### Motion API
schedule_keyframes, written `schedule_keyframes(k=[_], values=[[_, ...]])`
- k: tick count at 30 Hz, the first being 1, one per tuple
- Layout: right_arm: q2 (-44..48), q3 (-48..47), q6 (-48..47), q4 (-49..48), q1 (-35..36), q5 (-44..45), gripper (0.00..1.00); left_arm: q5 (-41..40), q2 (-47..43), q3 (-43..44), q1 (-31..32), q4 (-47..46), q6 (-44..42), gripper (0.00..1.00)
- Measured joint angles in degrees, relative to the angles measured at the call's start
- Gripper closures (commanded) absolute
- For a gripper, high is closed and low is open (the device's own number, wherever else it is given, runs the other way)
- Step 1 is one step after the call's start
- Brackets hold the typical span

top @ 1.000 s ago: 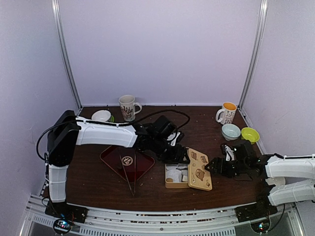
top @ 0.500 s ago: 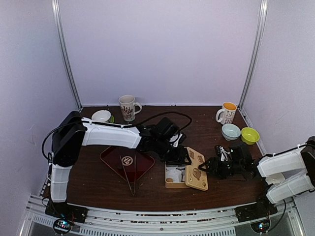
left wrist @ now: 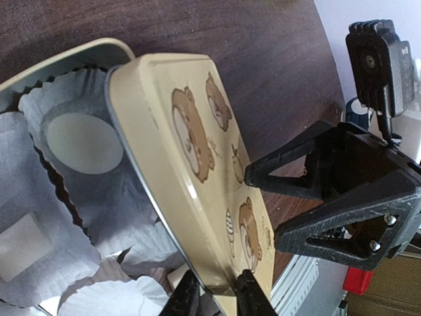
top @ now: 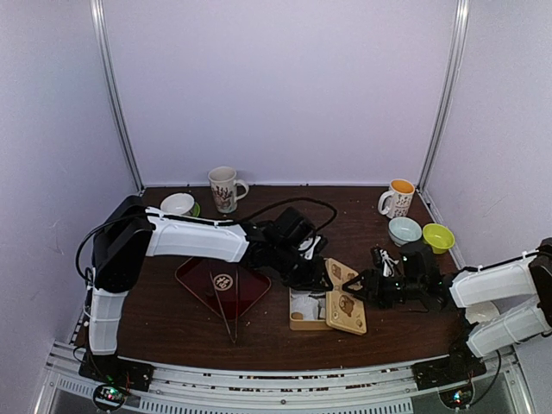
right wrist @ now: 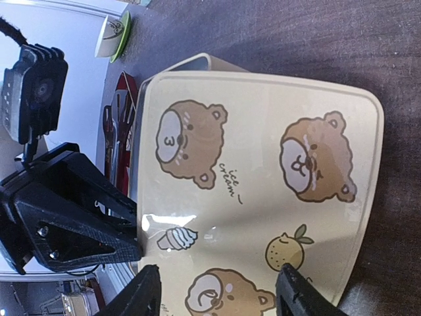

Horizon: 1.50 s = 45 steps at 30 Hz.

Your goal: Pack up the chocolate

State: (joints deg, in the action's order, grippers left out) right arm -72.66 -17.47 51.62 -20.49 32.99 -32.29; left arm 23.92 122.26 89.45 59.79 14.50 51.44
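Overhead, a dark wooden table [top: 172, 319] carries, from left to right, a red tray [top: 197, 278], then just right of centre an open tan tin [top: 297, 324] with its bear-printed lid [top: 347, 304] lying tilted across the tin's right side, then two small bowls [top: 404, 230] at the far right. From this height the tin's contents are only white specks.

The left wrist view alone looks inside. Crumpled white paper liners [left wrist: 125, 197] fill the tin, and one cream-white square of chocolate [left wrist: 23, 243] sits in a liner at the lower left of that frame. The right wrist view shows only the lid's top.

The left gripper [top: 315, 274] meets the lid at its upper left edge. Its fingers [left wrist: 247, 297] stand close together, pinching the lid's rim.

The right gripper [top: 360, 286] reaches in from the right, jaws spread wide, tips at the lid's right edge. Whether they touch it cannot be told.
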Motion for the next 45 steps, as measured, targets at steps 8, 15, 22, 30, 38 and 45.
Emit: schedule_keyframes(k=[8,15,22,30,38,45], values=[[1.86,-1.07,-2.86,5.79,0.04,1.44,0.34,-0.07,-0.90,-1.99,-0.55,-1.51,0.11,0.79],[5.79,-3.37,-8.00,15.17,0.04,6.80,0.27,-0.13,-0.90,-2.56,-0.61,-1.62,0.11,0.79],[4.66,-2.12,-9.40,17.25,0.04,8.52,0.26,-0.13,-0.90,-2.56,-0.66,-1.60,0.07,0.79],[-0.33,0.28,-6.21,6.64,0.04,4.70,0.31,-0.17,-1.09,-2.58,-0.87,-1.29,-0.44,0.74],[-1.55,1.05,-3.45,3.45,0.11,2.05,0.38,-1.27,-6.10,-5.51,-1.75,-0.44,-1.66,0.63],[-1.55,0.87,-3.19,3.52,0.33,1.16,0.39,-3.82,-11.72,-9.03,-2.69,0.48,-3.58,0.42]])
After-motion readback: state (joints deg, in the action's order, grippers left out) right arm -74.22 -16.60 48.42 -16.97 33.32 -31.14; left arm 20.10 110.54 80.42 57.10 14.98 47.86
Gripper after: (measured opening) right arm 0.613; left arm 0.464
